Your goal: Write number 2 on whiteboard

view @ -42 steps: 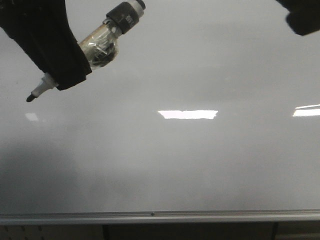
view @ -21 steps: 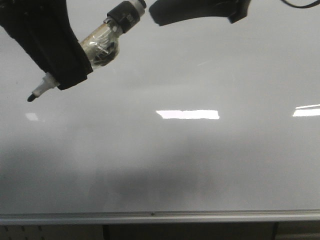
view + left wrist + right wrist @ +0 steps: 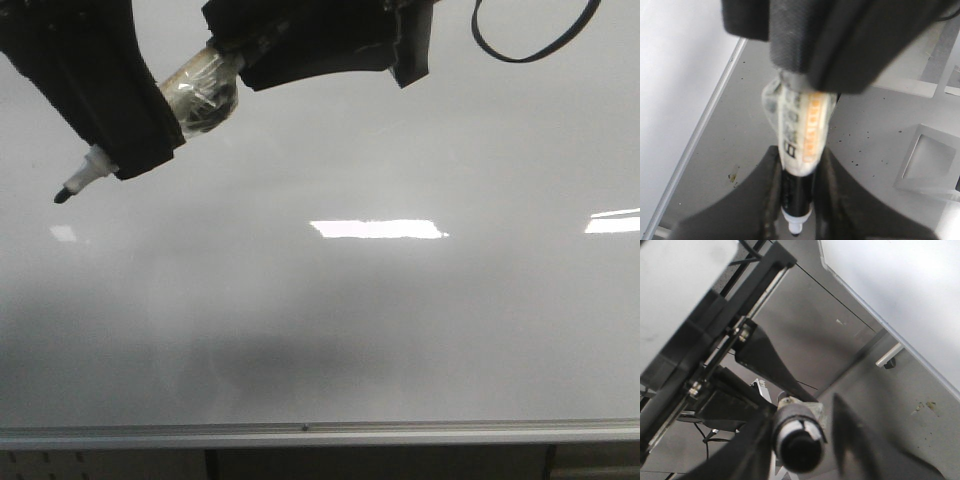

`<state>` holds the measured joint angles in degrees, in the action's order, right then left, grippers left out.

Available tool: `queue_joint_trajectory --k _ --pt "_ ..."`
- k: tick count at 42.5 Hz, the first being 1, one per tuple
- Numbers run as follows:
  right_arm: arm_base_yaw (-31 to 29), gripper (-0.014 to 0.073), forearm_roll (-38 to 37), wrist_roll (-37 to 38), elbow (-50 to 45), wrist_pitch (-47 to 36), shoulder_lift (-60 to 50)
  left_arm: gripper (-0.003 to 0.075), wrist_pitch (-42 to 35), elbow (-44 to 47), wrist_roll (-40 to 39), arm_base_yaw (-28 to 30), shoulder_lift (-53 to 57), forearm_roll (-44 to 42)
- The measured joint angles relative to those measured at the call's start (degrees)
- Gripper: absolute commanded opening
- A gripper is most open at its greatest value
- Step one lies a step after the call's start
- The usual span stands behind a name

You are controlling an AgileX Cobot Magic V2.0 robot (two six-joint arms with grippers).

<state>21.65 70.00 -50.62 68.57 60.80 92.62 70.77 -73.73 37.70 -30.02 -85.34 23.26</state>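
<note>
Over the whiteboard (image 3: 400, 320), upper left in the front view, left hand (image 3: 110, 130) grips a marker (image 3: 195, 95), clenched on its barrel, tip (image 3: 62, 195) pointing down-left, well clear of the surface. Right hand (image 3: 320, 45) sits at the marker's back end, fingers either side of the cap end (image 3: 797, 442); can't tell if clamped. Board blank, no number 2 drawn. Silver rail (image 3: 320, 433) along lower edge.
</note>
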Motion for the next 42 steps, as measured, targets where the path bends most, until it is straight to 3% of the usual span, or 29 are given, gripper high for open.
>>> queue_joint_trajectory --k 4,9,13,16,21,24,26,36,42 --pt "0.0 -0.0127 0.3 0.0 0.0 0.4 0.0 -0.0019 0.0 0.0 0.4 0.0 0.0 0.0" --pt "0.0 -0.0117 0.3 0.0 0.0 0.6 0.0 -0.0015 0.0 0.0 1.0 0.0 0.0 0.0" --pt "0.0 -0.0117 0.3 0.0 0.0 0.6 0.0 0.0047 0.0 0.0 1.1 0.0 0.0 0.1" --pt "0.0 -0.0117 0.3 0.0 0.0 0.6 0.0 0.0173 0.0 0.0 1.1 0.0 0.0 0.1" --pt "0.0 -0.0117 0.3 0.0 0.0 0.3 0.0 0.0504 0.0 0.0 1.1 0.0 0.0 0.4" --pt "0.0 -0.0117 0.3 -0.1 0.0 0.0 0.0 0.0664 0.1 0.0 1.1 0.0 0.0 0.6" --pt "0.0 -0.0117 0.2 -0.1 0.0 0.0 0.0 0.0709 0.1 0.0 1.1 0.0 0.0 0.6" --pt "-2.3 -0.0109 -7.4 -0.4 0.0 -3.5 -2.1 0.0589 0.1 -0.1 1.1 0.0 0.0 0.8" --pt "-5.4 -0.0109 -14.4 -0.7 -0.9 -12.9 -8.9 0.0453 0.1 -0.1 1.1 0.0 0.0 0.9"
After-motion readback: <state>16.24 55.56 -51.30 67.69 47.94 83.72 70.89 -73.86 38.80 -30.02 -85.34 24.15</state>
